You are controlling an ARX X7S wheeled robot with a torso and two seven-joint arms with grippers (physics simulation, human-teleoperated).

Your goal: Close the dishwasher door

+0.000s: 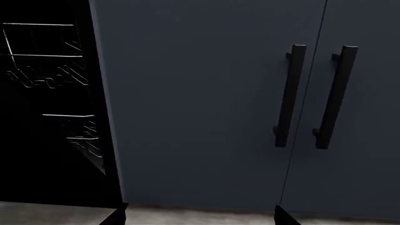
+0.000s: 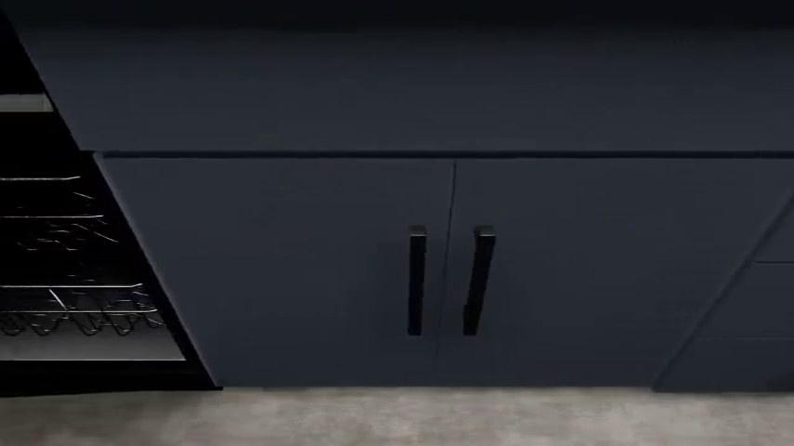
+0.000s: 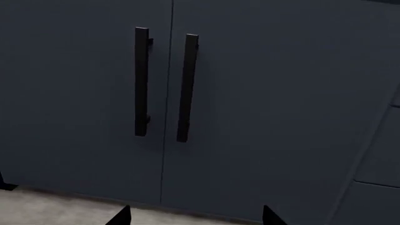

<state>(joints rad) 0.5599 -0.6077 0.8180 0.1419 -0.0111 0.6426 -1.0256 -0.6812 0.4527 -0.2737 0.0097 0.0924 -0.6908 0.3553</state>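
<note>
In the head view, a pair of navy cabinet doors (image 2: 453, 269) fills the middle, each with a vertical black handle (image 2: 417, 281) beside the central seam. To the left of these doors is the dark open dishwasher cavity (image 2: 62, 269), with wire racks (image 2: 74, 316) visible inside; the dishwasher door itself is not in view in any picture. Drawer fronts (image 2: 757, 307) lie right of the cabinet doors, above grey floor (image 2: 397, 418). In the left wrist view, the left gripper (image 1: 200, 218) shows two fingertips spread apart, facing the cabinet doors beside the cavity. In the right wrist view, the right gripper (image 3: 196, 216) also has its fingertips apart, facing the paired handles.
</note>
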